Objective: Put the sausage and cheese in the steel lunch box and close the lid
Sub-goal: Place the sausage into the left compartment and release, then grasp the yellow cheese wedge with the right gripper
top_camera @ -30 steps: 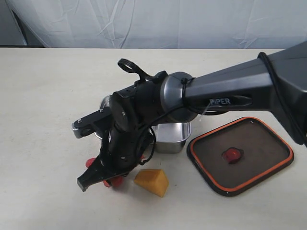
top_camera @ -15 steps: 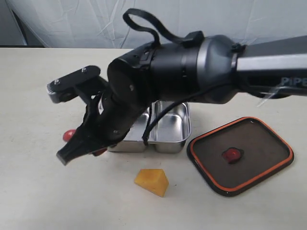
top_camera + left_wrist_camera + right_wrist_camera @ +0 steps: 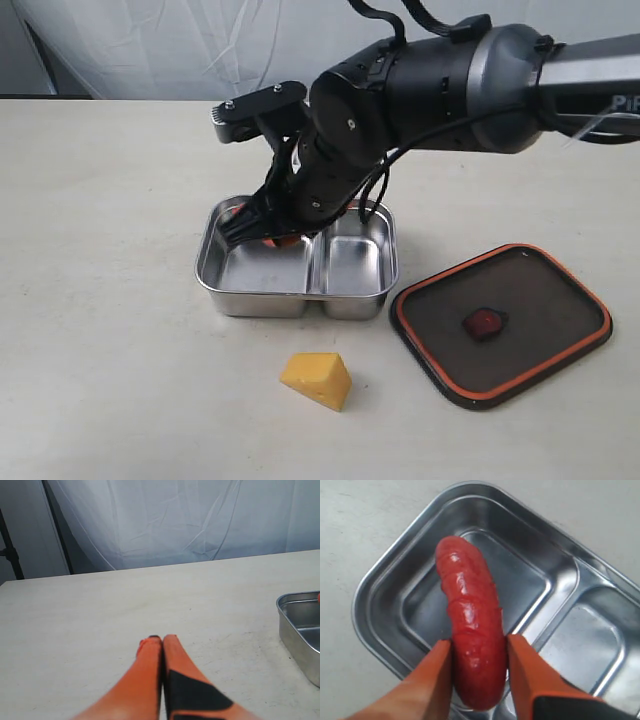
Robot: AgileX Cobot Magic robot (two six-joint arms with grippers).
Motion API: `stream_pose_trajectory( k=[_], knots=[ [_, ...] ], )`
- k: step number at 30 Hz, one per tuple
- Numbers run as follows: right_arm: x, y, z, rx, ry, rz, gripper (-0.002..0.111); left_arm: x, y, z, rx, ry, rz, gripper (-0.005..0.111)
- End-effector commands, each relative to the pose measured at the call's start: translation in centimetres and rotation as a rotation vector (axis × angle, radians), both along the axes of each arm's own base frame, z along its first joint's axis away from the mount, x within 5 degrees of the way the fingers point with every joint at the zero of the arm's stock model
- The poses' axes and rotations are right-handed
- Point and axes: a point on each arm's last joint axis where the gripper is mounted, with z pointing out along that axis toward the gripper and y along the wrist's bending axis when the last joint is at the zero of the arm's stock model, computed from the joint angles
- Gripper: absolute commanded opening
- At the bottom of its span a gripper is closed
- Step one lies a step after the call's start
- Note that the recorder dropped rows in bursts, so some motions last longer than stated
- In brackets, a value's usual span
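The glossy red sausage (image 3: 470, 625) hangs over the larger, left compartment of the steel lunch box (image 3: 385, 635), pinched near one end between the orange fingers of my right gripper (image 3: 479, 647), which is shut on it. In the exterior view that gripper (image 3: 252, 228) reaches across to the box (image 3: 300, 300) and mostly hides the sausage. The yellow cheese (image 3: 316, 379) lies on the table in front of the box. The dark lid (image 3: 500, 322) with its orange rim lies flat to the box's right. My left gripper (image 3: 162, 639) is shut and empty, high over bare table, with the box's corner (image 3: 295, 625) at the side.
The right arm's dark body (image 3: 420, 90) looms over the back of the box. A white cloth backdrop (image 3: 200, 40) runs behind the table's far edge. The box's smaller right compartment (image 3: 352, 262) holds nothing.
The right gripper has lifted the sausage from the table at the box's front left and carried it up and back over the box's left compartment. The left gripper stays shut.
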Motion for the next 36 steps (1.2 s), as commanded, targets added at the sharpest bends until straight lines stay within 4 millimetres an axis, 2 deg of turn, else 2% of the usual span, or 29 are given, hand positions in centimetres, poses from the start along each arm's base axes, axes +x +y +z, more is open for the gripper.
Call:
stream_pose_trajectory(
  k=[1, 3, 6, 9, 11, 14, 16, 19, 27, 32, 36],
  knots=[
    [0.6, -0.3, 0.1, -0.001, -0.018, 0.001, 0.036, 0.0, 0.0, 0.0, 0.001, -0.008, 0.0, 0.0],
    [0.6, -0.3, 0.1, 0.002, -0.02, 0.001, 0.055, 0.0, 0.0, 0.0, 0.001, -0.008, 0.0, 0.0],
    [0.5, -0.4, 0.1, -0.008, -0.012, 0.001, 0.055, 0.0, 0.0, 0.0, 0.001, -0.008, 0.0, 0.0],
    [-0.9, -1.9, 0.7, -0.16, 0.074, 0.061, 0.055, 0.0, 0.0, 0.0, 0.001, -0.008, 0.0, 0.0],
    [-2.8, -2.4, 2.0, -0.181, 0.085, 0.175, 0.054, 0.0, 0.0, 0.0, 0.001, -0.008, 0.0, 0.0],
    [-6.4, -2.8, 4.2, -0.085, 0.055, 0.278, 0.054, 0.0, 0.0, 0.0, 0.001, -0.008, 0.0, 0.0],
    [-8.1, -3.8, 4.5, -0.059, 0.028, 0.306, 0.054, 0.0, 0.0, 0.0, 0.001, -0.008, 0.0, 0.0],
    [-9.1, -4.9, 3.5, -0.052, 0.038, 0.306, 0.054, 0.0, 0.0, 0.0, 0.001, -0.008, 0.0, 0.0],
    [-10.3, -7.2, -1.2, -0.026, 0.009, 0.285, 0.054, 0.0, 0.0, 0.0, 0.001, -0.008, 0.0, 0.0],
    [-10.6, -7.7, -2.4, -0.009, -0.007, 0.279, 0.054, 0.0, 0.0, 0.0, 0.001, -0.008, 0.0, 0.0],
    [-10.6, -7.7, -2.6, 0.02, -0.018, 0.261, 0.054, 0.0, 0.0, 0.0, 0.001, -0.008, 0.0, 0.0]
  ],
)
